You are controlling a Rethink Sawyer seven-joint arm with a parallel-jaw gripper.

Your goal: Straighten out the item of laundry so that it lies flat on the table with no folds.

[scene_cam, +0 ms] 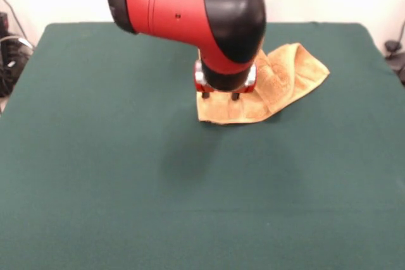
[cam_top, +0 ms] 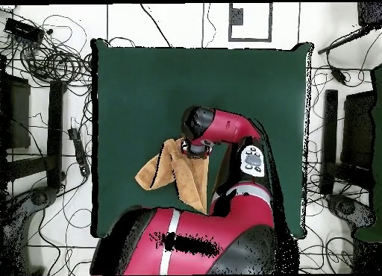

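The item of laundry (scene_cam: 281, 83) is a golden-orange towel lying crumpled on the green table (scene_cam: 126, 175), right of centre toward the far side. It is folded over itself, with a raised ridge through the middle and a corner pointing right. My gripper (scene_cam: 220, 96) hangs at a tilt over the towel's left part. Its two dark fingers (scene_cam: 205, 94) stand apart, with their tips at the cloth. In the overhead view the towel (cam_top: 173, 172) lies partly under the red arm, whose black wrist (cam_top: 198, 127) hides the gripper.
The arm's big red and black body (cam_top: 194, 239) covers the table's (cam_top: 149, 86) lower edge in the overhead view. Cables (cam_top: 52, 64) and dark stands ring the table on the floor. Dark gear (scene_cam: 9, 55) sits beside the table's left edge.
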